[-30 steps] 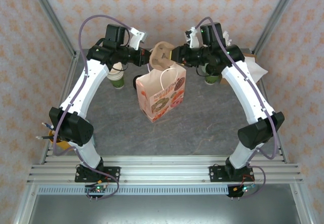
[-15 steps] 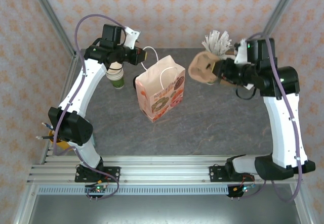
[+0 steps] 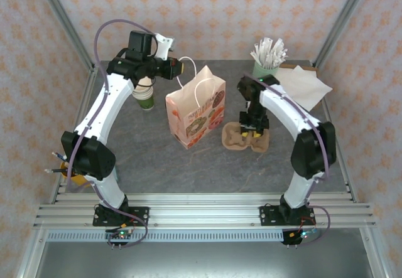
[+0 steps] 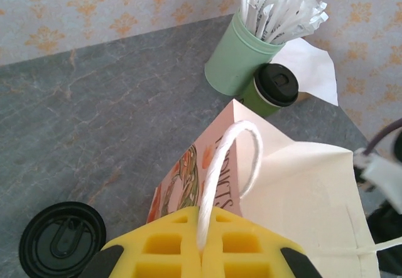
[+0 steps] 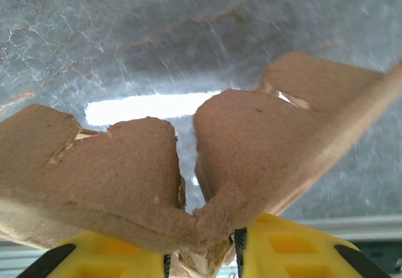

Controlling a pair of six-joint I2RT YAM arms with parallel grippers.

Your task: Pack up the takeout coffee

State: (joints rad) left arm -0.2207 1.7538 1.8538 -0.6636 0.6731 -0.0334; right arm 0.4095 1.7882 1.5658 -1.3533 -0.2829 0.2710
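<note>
1. Top external view: your left gripper is clenched on the white handle of the paper bag.
2. Your right gripper pinches the brown cup tray, just right of the bag.
3. The takeout coffee stands on the table past the bag, not packed yet.
4. You have one bag, one tray and one straw holder. There are two black lids: the coffee's and one more black lid.

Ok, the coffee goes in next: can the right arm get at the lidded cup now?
Probably not yet: the right fingers hold the cardboard carrier. Once freed, likely yes; the lidded cup stands beside the straw holder, close by that arm.
</note>
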